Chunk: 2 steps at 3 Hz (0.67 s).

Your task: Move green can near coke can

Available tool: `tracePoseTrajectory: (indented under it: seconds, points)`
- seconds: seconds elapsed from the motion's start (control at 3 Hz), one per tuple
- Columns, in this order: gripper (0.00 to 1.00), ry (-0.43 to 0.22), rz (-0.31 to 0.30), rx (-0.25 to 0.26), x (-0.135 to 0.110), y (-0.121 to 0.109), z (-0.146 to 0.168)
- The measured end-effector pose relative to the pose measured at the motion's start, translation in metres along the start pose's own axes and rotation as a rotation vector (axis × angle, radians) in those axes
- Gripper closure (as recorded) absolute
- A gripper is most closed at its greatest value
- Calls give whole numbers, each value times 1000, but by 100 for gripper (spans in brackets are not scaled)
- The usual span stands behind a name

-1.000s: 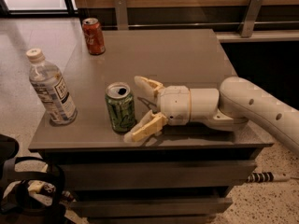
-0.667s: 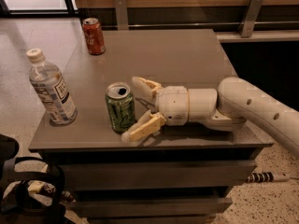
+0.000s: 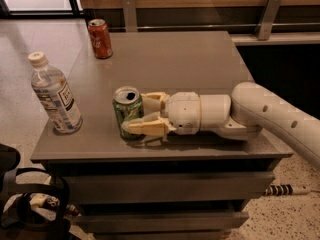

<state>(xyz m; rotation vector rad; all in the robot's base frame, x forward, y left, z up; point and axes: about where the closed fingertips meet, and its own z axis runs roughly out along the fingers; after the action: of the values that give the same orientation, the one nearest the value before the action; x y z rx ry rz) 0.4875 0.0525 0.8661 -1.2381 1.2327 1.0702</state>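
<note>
A grey desk carries three drinks. Near its front edge the green can stands upright, top open, with the cream gripper reaching in from the right, its jaws closing around the can. A clear water bottle stands at the left edge. The coke can stands upright at the far left corner, well apart from the green can

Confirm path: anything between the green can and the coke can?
Nothing visible. The claw is closing around the green can; no object stands on the line from it to the coke can at the back left. The water bottle stands left of the green can, off that line.
</note>
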Motion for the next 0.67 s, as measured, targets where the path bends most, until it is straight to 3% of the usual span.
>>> tracePoseTrajectory:
  seconds: [0.33, 0.67]
  points:
    - [85, 0, -2, -6, -1, 1, 3]
    - [100, -1, -2, -9, -2, 2, 4]
